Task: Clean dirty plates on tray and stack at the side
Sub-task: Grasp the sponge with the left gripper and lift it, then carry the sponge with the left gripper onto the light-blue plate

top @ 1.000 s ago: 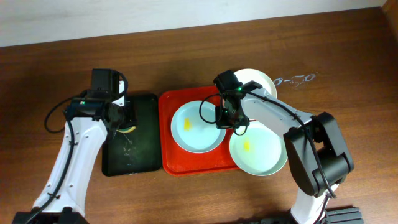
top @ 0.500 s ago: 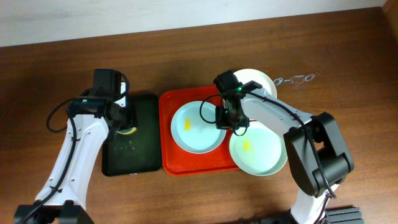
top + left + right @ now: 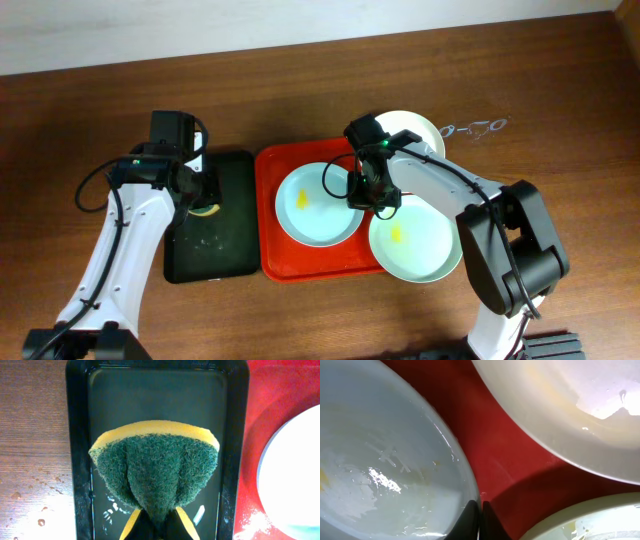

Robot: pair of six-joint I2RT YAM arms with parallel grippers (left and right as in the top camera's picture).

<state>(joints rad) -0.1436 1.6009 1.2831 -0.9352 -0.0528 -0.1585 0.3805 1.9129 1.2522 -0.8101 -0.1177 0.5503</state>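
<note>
Since a second ago the left gripper (image 3: 155, 527), clamped shut on the folded green-and-yellow sponge (image 3: 155, 465), has edged slightly toward the red tray (image 3: 260, 405) above the wet black tray (image 3: 80, 435). The right gripper (image 3: 480, 520) has barely stirred, jaws closed with tips at the rim of the pale blue plate (image 3: 380, 460), though whether they pinch it I cannot tell. A shove there could tip that yellow-smeared plate or knock the pale green plate (image 3: 425, 250), which already overhangs the tray's rim; it and the blue one sit on the red tray, the white plate mostly beyond its edge.
</note>
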